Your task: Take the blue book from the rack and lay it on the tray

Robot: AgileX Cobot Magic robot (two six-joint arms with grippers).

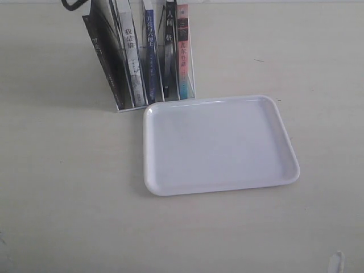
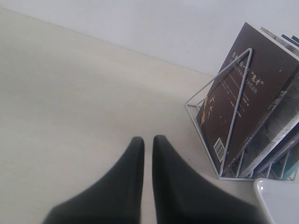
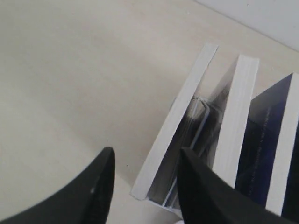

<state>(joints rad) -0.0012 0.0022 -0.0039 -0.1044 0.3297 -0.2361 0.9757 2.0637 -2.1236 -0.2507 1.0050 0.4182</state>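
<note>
Right jaws wide, empty, above rack (image 1: 191, 79); left jaws almost together, empty. Blue book (image 1: 149, 57) upright in middle slot, hemmed by neighbours. Risk: right jaws line up over pale book (image 3: 174, 122), so closing grabs wrong one. Tight slot may drag rack toward tray (image 1: 222, 148).

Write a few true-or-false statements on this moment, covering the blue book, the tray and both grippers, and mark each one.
1. Nothing lies on the tray. True.
2. The blue book lies flat on the tray. False: it stands upright in the rack, between other books.
3. The right gripper is open. True: its fingers stand wide apart above the top edges of the books.
4. The left gripper holds a book. False: it is shut on nothing, over the table beside the rack.
5. The rack stands on the tray. False: it stands on the table, just behind the tray's corner.
</note>
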